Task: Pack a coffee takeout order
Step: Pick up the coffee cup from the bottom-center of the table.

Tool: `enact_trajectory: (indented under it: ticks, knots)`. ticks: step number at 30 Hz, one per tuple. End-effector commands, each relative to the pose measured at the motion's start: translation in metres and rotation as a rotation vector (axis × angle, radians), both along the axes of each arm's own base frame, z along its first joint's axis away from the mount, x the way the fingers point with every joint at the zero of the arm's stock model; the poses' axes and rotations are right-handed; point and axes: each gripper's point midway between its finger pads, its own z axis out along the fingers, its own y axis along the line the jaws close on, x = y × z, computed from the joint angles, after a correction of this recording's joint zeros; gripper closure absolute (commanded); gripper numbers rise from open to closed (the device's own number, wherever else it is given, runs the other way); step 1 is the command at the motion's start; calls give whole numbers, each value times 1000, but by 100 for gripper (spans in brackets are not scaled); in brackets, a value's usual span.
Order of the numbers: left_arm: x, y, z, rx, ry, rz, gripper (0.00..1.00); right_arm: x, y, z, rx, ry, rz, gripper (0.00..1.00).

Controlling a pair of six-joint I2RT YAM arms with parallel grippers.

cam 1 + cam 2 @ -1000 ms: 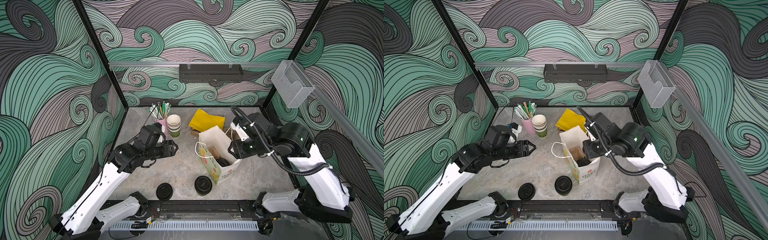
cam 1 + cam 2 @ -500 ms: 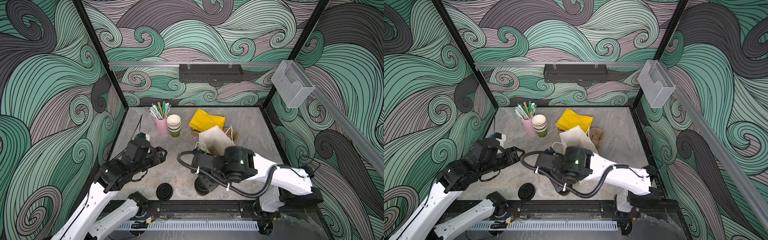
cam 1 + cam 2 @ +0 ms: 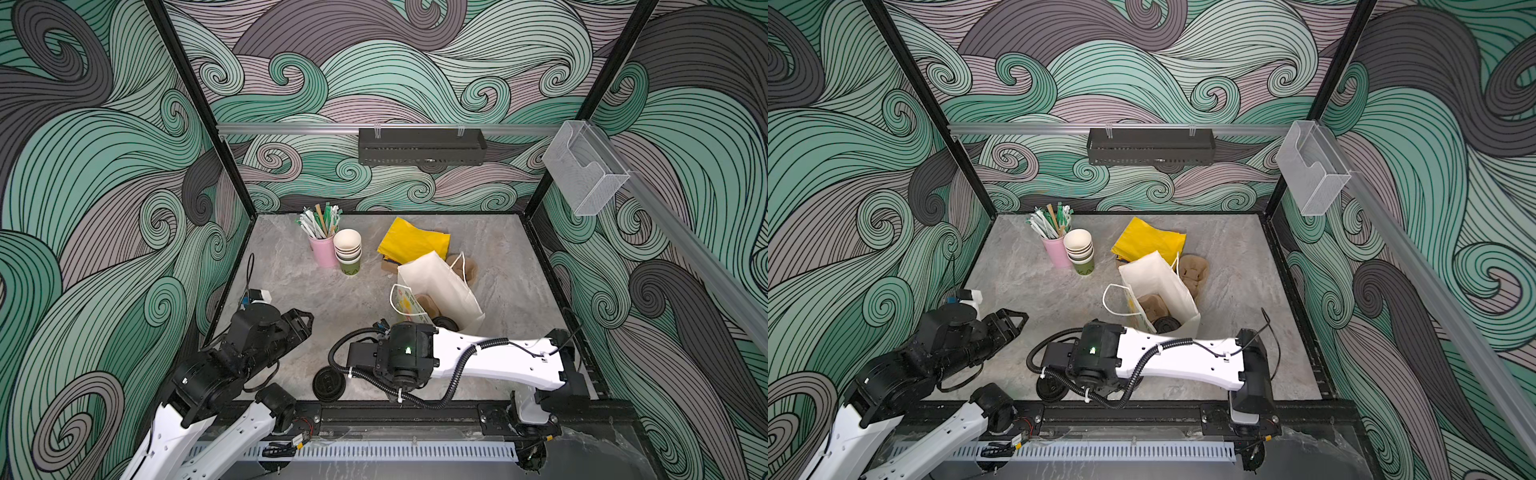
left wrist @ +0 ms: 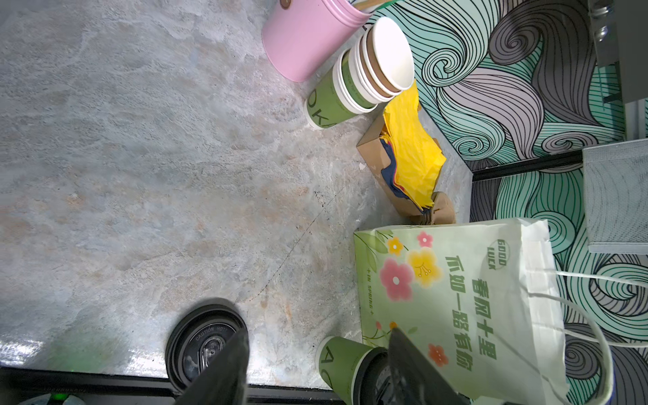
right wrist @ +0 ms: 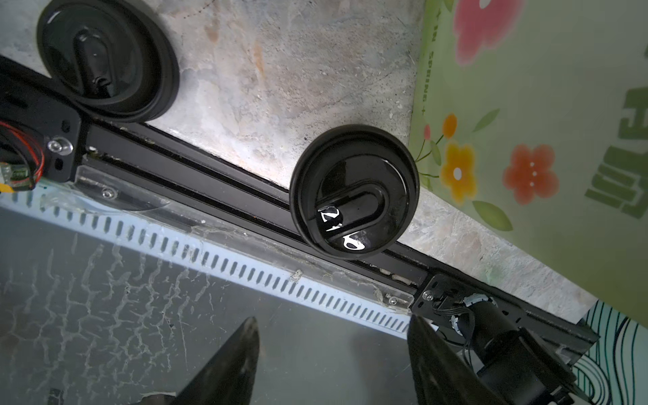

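1. Right gripper (image 5: 331,321): jaws apart, empty, over the front rail, short of the lidded cup (image 5: 354,191).
2. Left gripper (image 4: 317,331): jaws apart, empty.
3. The cup stands just beside the paper bag (image 5: 526,105), with a loose lid (image 5: 105,59) nearby.
4. Probable step: load the cup into the bag. Next: straddle the cup, grip below the lid, lift over the bag edge.

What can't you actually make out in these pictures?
- Olive-green paper cup with round black lid: hidden beneath the white right arm in both top views.
- White floral paper bag: its wall hides whether a cup sits under the black plastic lid inside, both top views.
- Right gripper: hidden under its own wrist in both top views.
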Motion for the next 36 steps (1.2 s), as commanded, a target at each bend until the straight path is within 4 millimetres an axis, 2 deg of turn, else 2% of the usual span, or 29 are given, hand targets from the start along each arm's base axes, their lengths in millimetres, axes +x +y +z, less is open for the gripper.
enact_trajectory:
  ticks: [1, 10, 15, 24, 36]
  knots:
    - [-3, 9, -5, 18, 18, 41, 35, 10, -5, -8, -19, -29, -89, 27]
    - [-2, 7, -5, 24, 26, 34, 35, 27, -14, -26, -31, -28, -144, 19]
    - [1, 5, -5, 25, 27, 32, 35, 32, -10, -34, 4, 0, -147, 17]
    - [5, 2, -3, 18, 21, 33, 35, 36, -18, -44, -8, 26, -164, 18]
    - [8, 1, -4, 13, 24, 41, 35, 30, -20, -54, 2, 63, -167, 19]
